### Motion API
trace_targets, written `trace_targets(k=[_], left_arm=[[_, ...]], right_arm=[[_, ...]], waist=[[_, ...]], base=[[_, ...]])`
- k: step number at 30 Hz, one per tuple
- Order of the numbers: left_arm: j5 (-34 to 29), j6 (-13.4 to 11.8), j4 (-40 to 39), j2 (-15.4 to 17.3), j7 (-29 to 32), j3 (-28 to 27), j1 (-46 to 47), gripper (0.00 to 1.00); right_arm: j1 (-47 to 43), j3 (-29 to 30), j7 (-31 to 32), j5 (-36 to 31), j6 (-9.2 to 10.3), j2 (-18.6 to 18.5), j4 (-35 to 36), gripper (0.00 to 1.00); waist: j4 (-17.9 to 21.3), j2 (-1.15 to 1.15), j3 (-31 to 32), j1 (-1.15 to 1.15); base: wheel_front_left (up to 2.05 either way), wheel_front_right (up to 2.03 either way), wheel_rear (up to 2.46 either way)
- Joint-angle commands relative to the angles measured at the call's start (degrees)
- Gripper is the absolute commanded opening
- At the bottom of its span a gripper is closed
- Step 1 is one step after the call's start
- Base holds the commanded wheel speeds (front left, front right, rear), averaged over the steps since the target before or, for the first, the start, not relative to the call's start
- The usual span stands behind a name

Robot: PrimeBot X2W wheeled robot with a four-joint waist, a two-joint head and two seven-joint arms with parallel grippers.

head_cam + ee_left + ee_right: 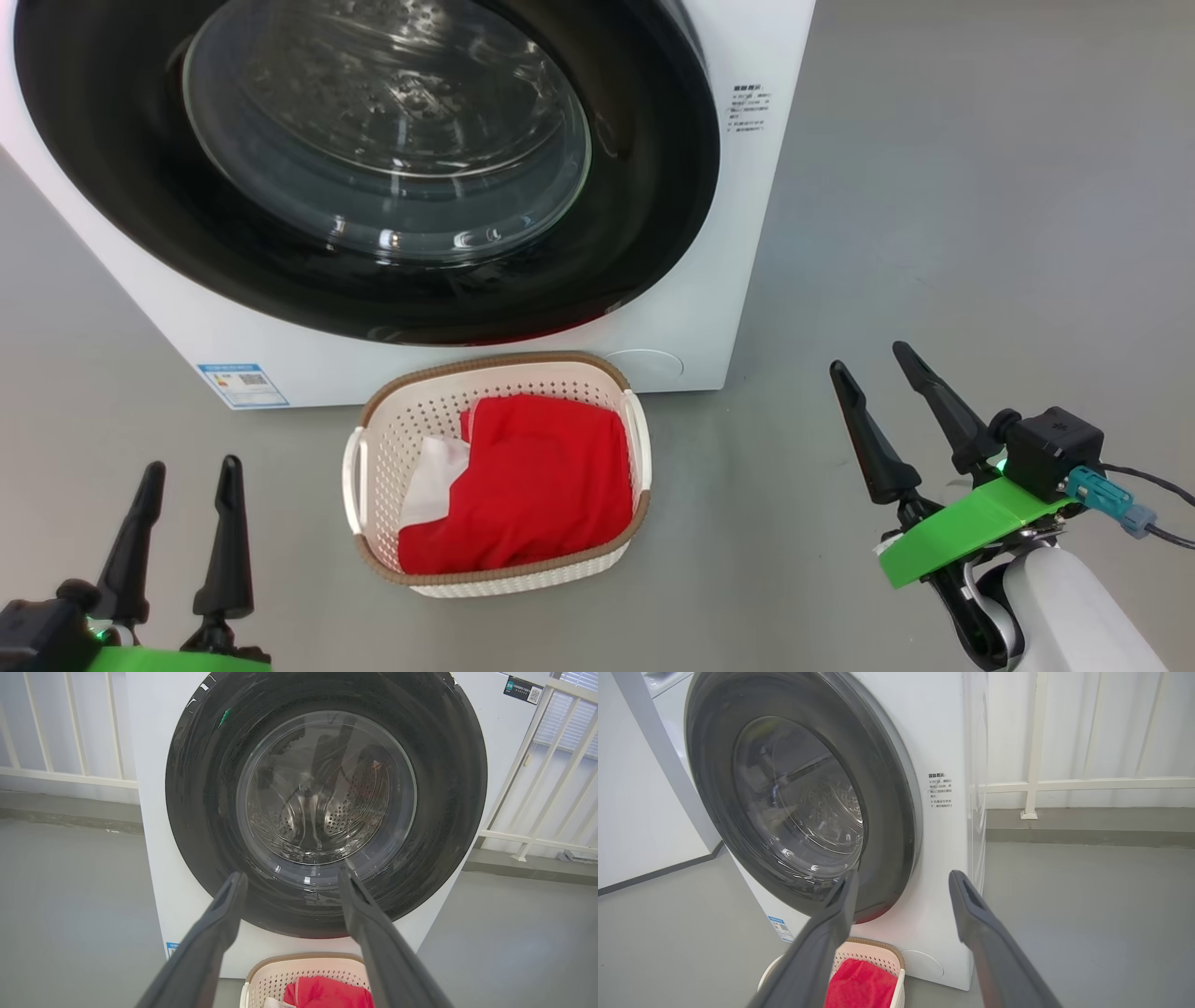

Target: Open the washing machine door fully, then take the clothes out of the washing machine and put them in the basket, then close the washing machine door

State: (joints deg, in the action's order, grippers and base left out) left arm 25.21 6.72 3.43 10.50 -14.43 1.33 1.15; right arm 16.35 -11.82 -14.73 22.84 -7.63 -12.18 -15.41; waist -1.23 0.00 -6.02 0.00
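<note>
The washing machine door [387,131] is shut on the washing machine [709,308]. The red jersey [541,485] and white cloth [434,481] are laid in the basket [499,362] at its foot. The left gripper [191,465] and right gripper [868,357] are held spread, empty (bare floor [980,233] around). A white railing [1087,784] is shown by the wrist views.

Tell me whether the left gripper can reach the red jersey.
Probably yes: the left gripper is open and empty, and the red jersey lies uncovered in the basket with nothing between.
</note>
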Motion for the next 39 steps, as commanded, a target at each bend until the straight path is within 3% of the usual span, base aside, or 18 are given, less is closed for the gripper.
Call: trace_targets(k=[1,10,11,21,25,39], left_arm=[[0.5,-0.5,-1.6,1.5,-0.1,-2.0,0.5,1.0],[0.8,-0.6,-1.7,1.9,-0.2,-1.8,0.6,1.0],[0.1,-0.1,0.0,0.3,0.0,0.1,0.0,0.0],[3.9,0.0,2.3,-1.2,1.4,0.3,0.1,0.0],[6.1,0.0,2.7,-1.4,2.0,0.1,0.3,0.0],[13.1,0.1,3.7,-2.0,4.1,-0.7,0.9,0.0]], right_arm=[[-0.1,-0.6,-0.3,-0.9,0.14,0.2,1.6,1.0],[-0.1,-0.5,-0.3,-1.0,0.14,0.4,1.6,1.0],[0.0,0.1,0.0,-0.1,0.0,0.3,0.0,0.0],[-1.5,0.4,1.0,4.1,0.0,1.0,-1.4,0.0],[-1.8,0.8,1.5,6.5,0.0,1.2,-1.5,0.0],[-2.6,2.4,3.4,14.0,0.02,1.8,-1.2,0.0]], waist=[[0.0,0.0,0.0,0.0],[0.1,0.0,-0.2,0.0],[0.1,0.0,-0.2,0.0],[0.2,0.0,0.3,0.13],[0.2,0.0,0.4,0.01],[0.3,0.0,1.0,0.0]], base=[[0.0,0.0,0.0],[0.0,0.0,0.0],[0.0,0.0,0.0],[0.0,0.0,0.0],[0.0,0.0,0.0],[0.0,0.0,0.0]])
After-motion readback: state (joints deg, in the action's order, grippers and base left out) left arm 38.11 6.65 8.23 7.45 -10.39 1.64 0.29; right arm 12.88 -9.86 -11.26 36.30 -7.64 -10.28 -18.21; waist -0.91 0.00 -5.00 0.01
